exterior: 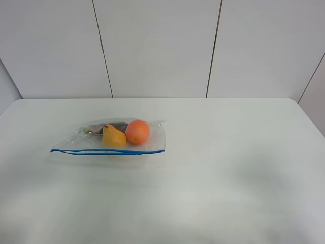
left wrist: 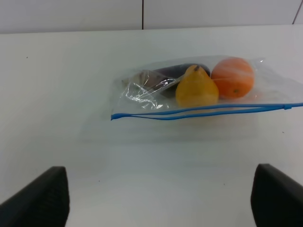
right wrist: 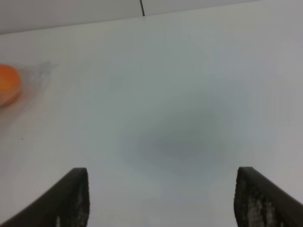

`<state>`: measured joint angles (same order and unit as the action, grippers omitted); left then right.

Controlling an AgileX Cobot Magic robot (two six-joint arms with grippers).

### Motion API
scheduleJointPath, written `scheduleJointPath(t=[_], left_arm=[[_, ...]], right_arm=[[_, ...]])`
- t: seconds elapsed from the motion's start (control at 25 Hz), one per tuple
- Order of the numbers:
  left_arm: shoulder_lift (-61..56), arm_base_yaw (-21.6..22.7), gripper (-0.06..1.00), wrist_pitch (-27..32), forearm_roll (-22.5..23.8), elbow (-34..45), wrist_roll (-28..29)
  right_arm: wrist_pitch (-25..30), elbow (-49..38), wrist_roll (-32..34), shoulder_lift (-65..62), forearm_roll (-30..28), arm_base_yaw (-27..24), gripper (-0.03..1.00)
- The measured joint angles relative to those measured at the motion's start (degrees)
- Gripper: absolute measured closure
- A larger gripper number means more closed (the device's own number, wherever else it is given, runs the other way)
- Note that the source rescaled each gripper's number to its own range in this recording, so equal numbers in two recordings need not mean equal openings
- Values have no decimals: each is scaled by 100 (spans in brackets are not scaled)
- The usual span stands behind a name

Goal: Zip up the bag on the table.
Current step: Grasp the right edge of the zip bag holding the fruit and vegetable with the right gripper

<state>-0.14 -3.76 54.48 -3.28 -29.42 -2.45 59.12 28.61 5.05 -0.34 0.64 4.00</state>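
The clear zip bag (exterior: 109, 140) lies on the white table (exterior: 228, 168), left of the middle, its blue zip strip (exterior: 101, 151) along the near edge. Through it show an orange (exterior: 137, 132), a yellow pear (exterior: 114, 138) and a dark item behind them. In the left wrist view the bag (left wrist: 199, 90) lies ahead of my open left gripper (left wrist: 158, 198), whose fingertips (left wrist: 42, 198) stay well short of the zip strip (left wrist: 203, 111). My open right gripper (right wrist: 161, 198) hovers over bare table; only the orange (right wrist: 8, 84) shows at the frame's edge. Neither gripper shows in the exterior high view.
A white panelled wall (exterior: 162, 48) stands behind the table's far edge. Faint arm shadows fall on the table's near part (exterior: 244, 173).
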Motion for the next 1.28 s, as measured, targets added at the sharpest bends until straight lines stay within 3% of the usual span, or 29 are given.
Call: scheduleJointPath(t=[0.8, 0.96, 1.16, 1.28], left_arm=[[0, 0, -6, 0, 0, 0, 0], [0, 0, -6, 0, 0, 0, 0], [0, 0, -6, 0, 0, 0, 0], [0, 0, -6, 0, 0, 0, 0]], right_arm=[[36, 106, 0, 0, 46, 0, 4], [-211, 275, 349, 70, 181, 0, 4], [-762, 288, 509, 1318, 397, 0, 4], [-1104, 381, 239, 2401, 649, 0, 4]])
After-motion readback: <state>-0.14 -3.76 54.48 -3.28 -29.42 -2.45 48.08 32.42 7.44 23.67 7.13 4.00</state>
